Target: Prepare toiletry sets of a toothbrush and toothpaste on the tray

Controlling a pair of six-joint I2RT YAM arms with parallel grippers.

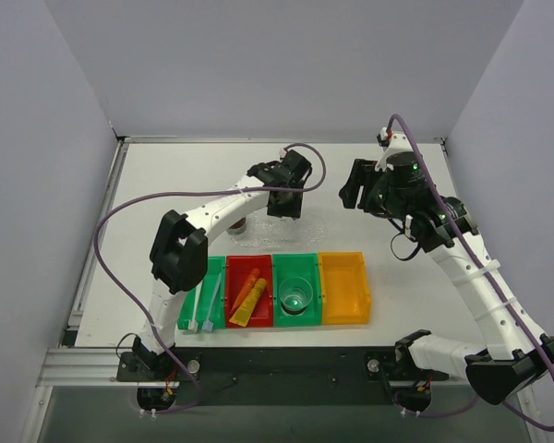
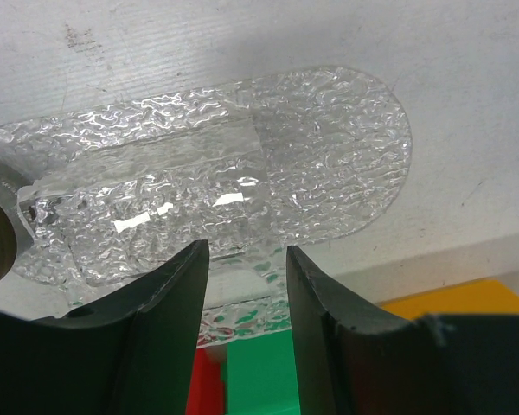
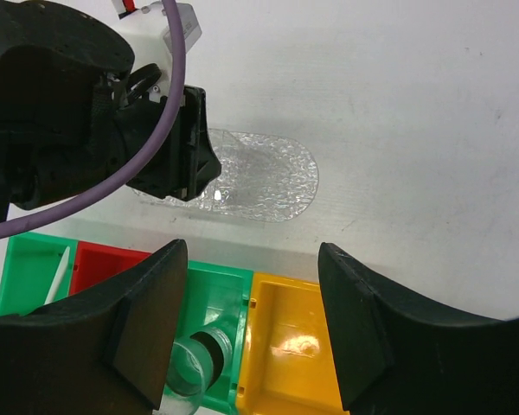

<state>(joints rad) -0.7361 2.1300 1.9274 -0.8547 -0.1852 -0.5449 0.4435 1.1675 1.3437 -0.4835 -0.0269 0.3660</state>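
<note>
1. Behind the row of bins, the flat transparent oblong tray with the bumpy surface [image 1: 316, 226] lay on the white table [image 1: 185, 166], and I saw none of the set items on it.
2. Both slim toothbrushes, the white one [image 1: 195, 305] and the pale blue one [image 1: 212, 292], lay in the leftmost green plastic bin [image 1: 201, 277]. The orange tapered tube [image 1: 248, 284] and the yellow-orange tapered tube [image 1: 243, 312] lay in the red plastic bin [image 1: 266, 309] beside it.
3. The left tool [image 2: 246, 251] hung close over the tray's near edge, fingers apart with nothing between them. The right tool [image 3: 251, 251] hovered off to the right of the tray, fingers spread wide and empty too.
4. My first worry was the tray. It looked light and loose on the table, so a low finger catching its rim could shove or tip it.
5. My second was the arms. With both near the tray, a reach by either could strike the other.
6. My third was the pick. Brushes lying flat by a bin wall leave little room for fingers, and a tapered tube could squirt out of a squeeze.
7. On that bumpy surface, I judged a dropped brush might roll off.
</note>
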